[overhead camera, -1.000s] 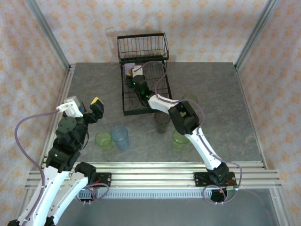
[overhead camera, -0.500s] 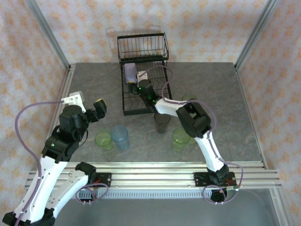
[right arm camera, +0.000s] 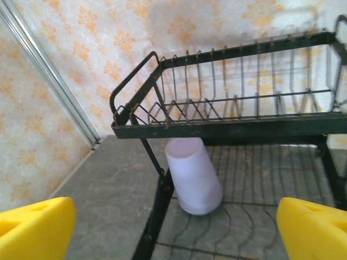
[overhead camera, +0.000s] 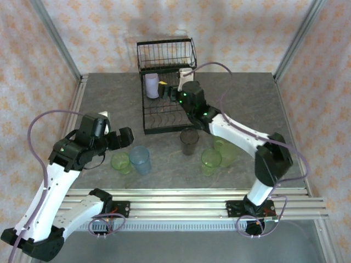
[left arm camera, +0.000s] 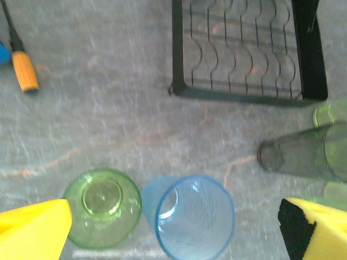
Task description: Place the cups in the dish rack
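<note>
Lavender cup [right arm camera: 193, 176] in dish rack [right arm camera: 238, 130], ahead of right gripper [right arm camera: 174, 230], apart.

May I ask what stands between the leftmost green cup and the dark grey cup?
The light blue cup, beside the green cup, then bare tabletop, in the top view.

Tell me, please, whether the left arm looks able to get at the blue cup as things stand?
Probably yes. The left gripper is open above the blue cup, with nothing over it. The green cup close beside it could crowd one finger.
</note>
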Robot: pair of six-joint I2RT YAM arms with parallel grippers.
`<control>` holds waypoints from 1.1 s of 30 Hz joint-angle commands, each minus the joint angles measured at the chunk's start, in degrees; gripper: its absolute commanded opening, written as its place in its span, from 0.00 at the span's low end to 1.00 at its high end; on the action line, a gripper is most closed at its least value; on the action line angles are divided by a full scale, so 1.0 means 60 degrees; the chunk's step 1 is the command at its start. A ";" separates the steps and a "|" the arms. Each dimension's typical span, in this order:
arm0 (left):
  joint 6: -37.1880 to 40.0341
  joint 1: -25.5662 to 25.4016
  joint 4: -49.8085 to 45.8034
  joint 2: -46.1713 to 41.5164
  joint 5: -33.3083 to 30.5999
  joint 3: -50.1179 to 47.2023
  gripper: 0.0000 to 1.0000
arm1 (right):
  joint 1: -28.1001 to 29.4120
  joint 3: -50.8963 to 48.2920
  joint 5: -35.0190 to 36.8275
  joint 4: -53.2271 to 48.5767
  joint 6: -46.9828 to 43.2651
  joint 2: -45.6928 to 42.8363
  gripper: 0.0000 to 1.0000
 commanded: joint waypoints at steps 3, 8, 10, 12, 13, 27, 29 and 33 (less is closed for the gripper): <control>-0.1138 -0.1194 -0.1010 0.0308 0.0521 -0.0062 0.99 | 0.0038 -0.0304 0.1185 -0.2401 -0.0830 -0.1498 0.99; -0.1291 -0.2268 -0.1229 0.1179 0.0012 -0.0090 0.99 | -0.0015 -0.1058 0.1756 -0.2560 -0.1001 -0.2272 0.99; -0.1220 -0.2430 -0.1203 0.1496 -0.0215 -0.0104 0.99 | -0.0049 -0.1214 0.1867 -0.2566 -0.0944 -0.2379 0.99; -0.1111 -0.2526 -0.1124 0.1809 -0.0373 -0.0109 0.99 | -0.0050 -0.1293 0.1905 -0.2587 -0.0871 -0.2416 0.99; -0.1039 -0.2571 -0.1093 0.1972 -0.0425 -0.0144 0.99 | -0.0050 -0.1332 0.1895 -0.2552 -0.0814 -0.2434 0.99; -0.0689 -0.2810 -0.0779 0.3481 -0.0467 -0.0192 0.99 | -0.0059 -0.1937 0.2227 -0.2193 -0.0957 -0.2847 0.99; -0.0667 -0.2824 -0.0859 0.3602 -0.0501 -0.0133 0.99 | -0.0063 -0.1955 0.2222 -0.2172 -0.0954 -0.2832 0.99; -0.0622 -0.2854 -0.0999 0.3754 -0.0599 -0.0050 0.99 | -0.0064 -0.1996 0.2228 -0.2133 -0.0905 -0.2817 0.99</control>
